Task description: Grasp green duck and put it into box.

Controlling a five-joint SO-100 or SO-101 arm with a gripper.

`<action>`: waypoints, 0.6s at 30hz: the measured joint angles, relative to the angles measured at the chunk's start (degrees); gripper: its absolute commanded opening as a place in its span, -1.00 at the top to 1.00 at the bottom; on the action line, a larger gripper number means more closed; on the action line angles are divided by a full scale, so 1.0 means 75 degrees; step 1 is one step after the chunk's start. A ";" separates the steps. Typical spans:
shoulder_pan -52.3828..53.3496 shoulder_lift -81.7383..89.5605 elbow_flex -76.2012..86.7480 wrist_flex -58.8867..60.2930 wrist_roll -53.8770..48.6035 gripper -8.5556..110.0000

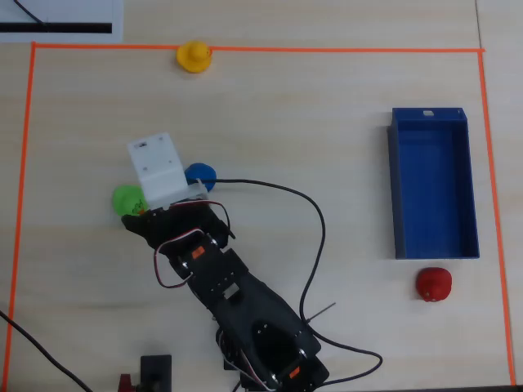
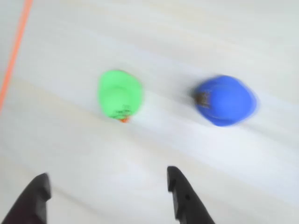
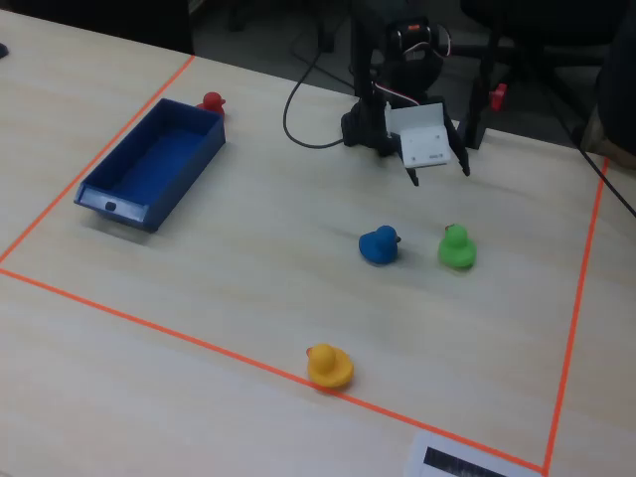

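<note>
Four toy ducks sit on the pale wooden table (image 1: 327, 122) inside an orange tape border (image 1: 261, 51), seen from overhead. The green duck (image 1: 127, 199) lies at about nine o'clock from the frame's centre, partly tucked under the arm's white camera housing (image 1: 158, 170). The blue duck (image 1: 201, 174) sits just beside that housing at its three o'clock side. The yellow duck (image 1: 194, 56) rests on the tape line at twelve o'clock. The blue box (image 1: 396, 196) stands well apart at three o'clock, with a red duck (image 1: 433, 283) near its lower end. The gripper's tips are hidden here.

Wrist view, blurred: the gripper (image 2: 110, 186) stands wide apart and empty, its two dark fingers (image 2: 180, 184) rising from the bottom edge. The green duck (image 2: 119, 94) sits at twelve o'clock from the gap, clear of both tips. The blue duck (image 2: 225, 100) lies at two o'clock from the gap, apart from it.

Fixed view: the arm (image 3: 402, 70) stands at twelve o'clock, its gripper (image 3: 437, 171) raised above the table. The green duck (image 3: 456, 247) rests on the table at three o'clock from centre, the blue duck (image 3: 379, 244) near it at nine o'clock. The box (image 3: 107, 204) sits far off at nine o'clock, and the yellow duck (image 3: 329, 366) at six o'clock on the tape.
</note>
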 measured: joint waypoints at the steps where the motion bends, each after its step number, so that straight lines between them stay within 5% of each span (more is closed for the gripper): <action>1: -0.0141 -0.0270 -0.0141 -0.0082 0.0117 0.29; 18: -0.0398 -0.3949 -0.0586 -0.2754 0.0281 0.20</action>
